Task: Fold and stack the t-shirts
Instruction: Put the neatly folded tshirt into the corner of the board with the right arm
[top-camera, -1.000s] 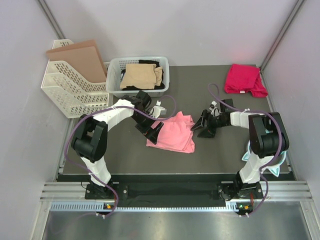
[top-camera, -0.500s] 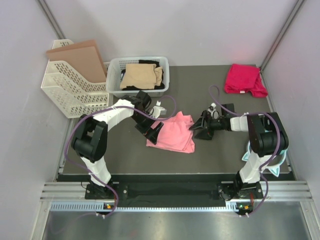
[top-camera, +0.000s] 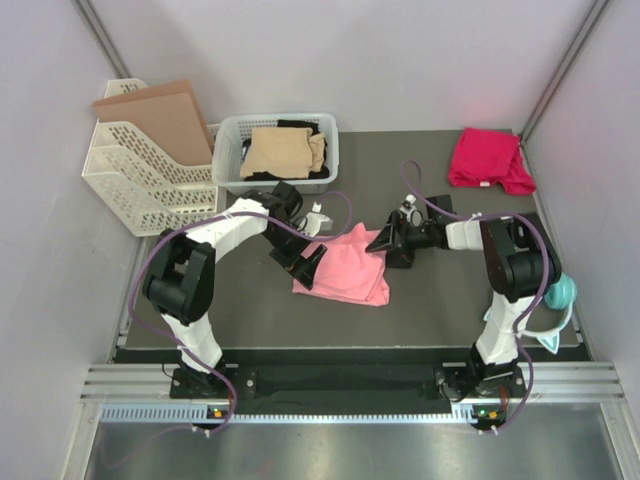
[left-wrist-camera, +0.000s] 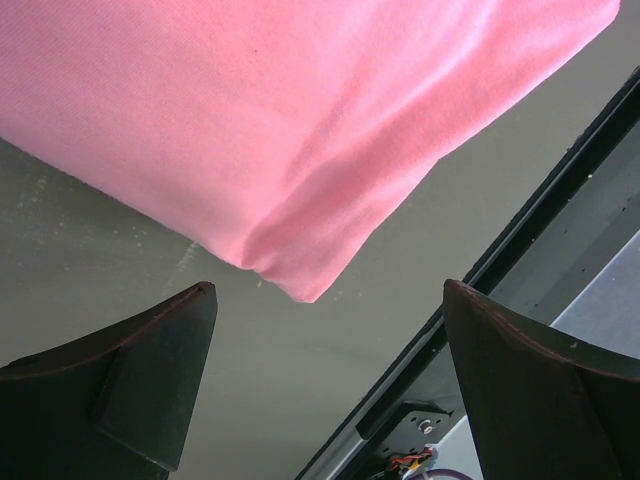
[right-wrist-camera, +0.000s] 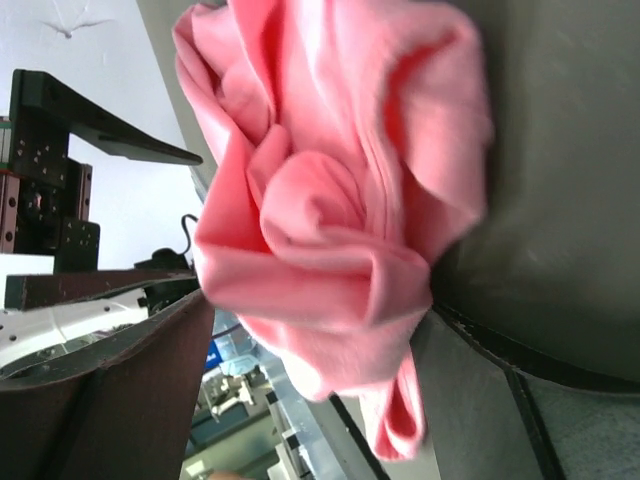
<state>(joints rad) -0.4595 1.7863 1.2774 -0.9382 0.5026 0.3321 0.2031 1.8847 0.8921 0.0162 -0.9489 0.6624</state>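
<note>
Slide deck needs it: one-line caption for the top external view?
Left gripper and right gripper flank the pink t-shirt mid-table; magenta t-shirt back right, tan shirt in basket.

Even bright overhead light, soft shadows, right wrist view slightly blurred

1. Your salmon pink cloth t-shirt (top-camera: 345, 268) is soft and matt; its flat panel looks smooth and its right edge is rumpled.
2. The dark grey table top (top-camera: 430, 300) is matt, with faint pale scuffs in the left wrist view.
3. The left gripper (left-wrist-camera: 327, 288) has matt black fingers that look like plastic.
4. The white lattice basket (top-camera: 228, 150) is smooth plastic, holding a tan cloth shirt (top-camera: 280, 152).
5. The magenta-red cloth shirt (top-camera: 487, 158) is matt.
6. The ribbed silver rail (top-camera: 300, 385) looks like bare metal.
7. The brown flat board (top-camera: 160, 115) looks like matt cardboard.
</note>
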